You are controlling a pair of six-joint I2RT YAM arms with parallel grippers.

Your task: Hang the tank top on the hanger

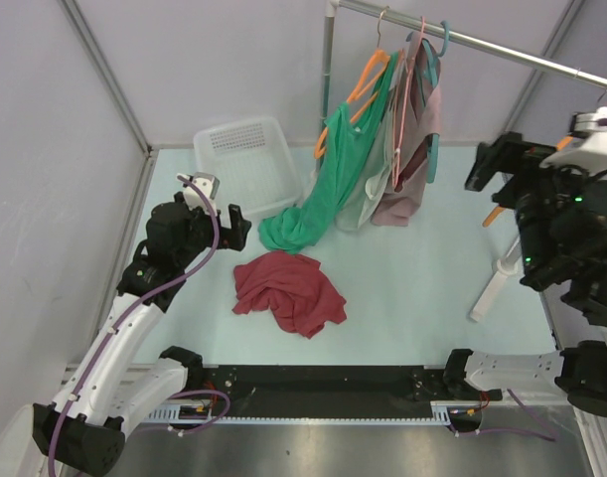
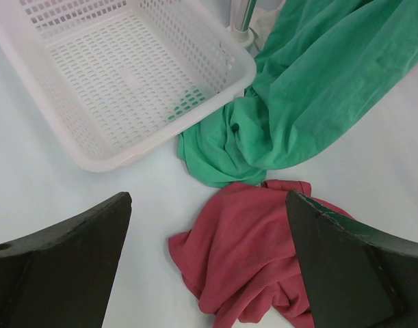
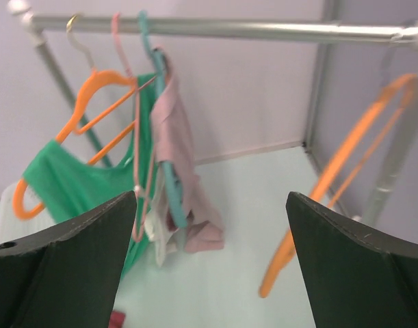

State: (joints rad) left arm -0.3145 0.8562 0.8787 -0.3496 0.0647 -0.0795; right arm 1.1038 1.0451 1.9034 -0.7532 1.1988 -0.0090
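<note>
The left arm [image 1: 124, 328] reaches forward from its base with the elbow bent and the wrist tipped downward. The left gripper [image 1: 227, 217] is spread wide, with nothing between its 2 fingers [image 2: 58, 266]. The right arm [image 1: 571, 238] is raised high at the right side with its wrist roughly level. The right gripper [image 1: 494, 164] gapes just as wide, and its 2 fingers [image 3: 359, 266] grasp nothing.

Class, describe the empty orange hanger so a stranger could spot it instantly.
Find the metal rail across the back. Near its right end, apart from the others, hangs the hanger: orange and bare, whereas the other orange hanger carries a green garment.
</note>
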